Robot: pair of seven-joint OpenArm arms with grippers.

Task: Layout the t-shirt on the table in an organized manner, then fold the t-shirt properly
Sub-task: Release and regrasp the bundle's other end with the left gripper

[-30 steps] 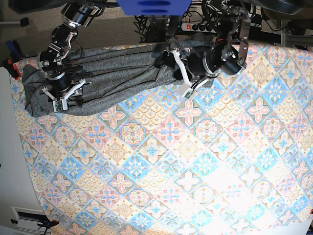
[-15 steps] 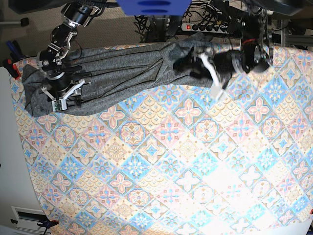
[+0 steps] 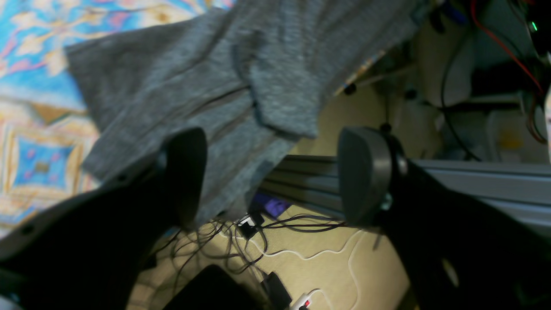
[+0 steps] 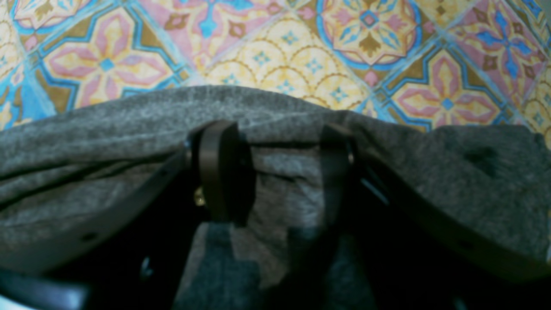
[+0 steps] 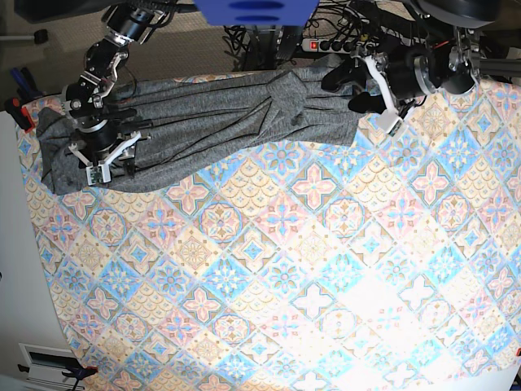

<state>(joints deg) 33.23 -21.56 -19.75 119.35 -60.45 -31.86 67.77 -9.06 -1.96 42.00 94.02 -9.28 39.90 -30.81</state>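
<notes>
Left gripper (image 5: 355, 90) is spread wide and empty, with the shirt (image 5: 212, 114) loose just beside it. Right gripper (image 4: 275, 172) has its jaws partly closed around a ridge of shirt. Biggest risk, I'd guess: the shirt's far end hangs over the table (image 5: 309, 269) edge by the left gripper, so a tug could drag more off. It's soft heathered grey knit, bunched in a long creased band; the tablecloth is flat, patterned in diamonds.

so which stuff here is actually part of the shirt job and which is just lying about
Part of the job:
- t-shirt
- table
- left claw, open, off the shirt
- right claw, on the shirt

Lying about:
- cables behind the table
- power strip
</notes>
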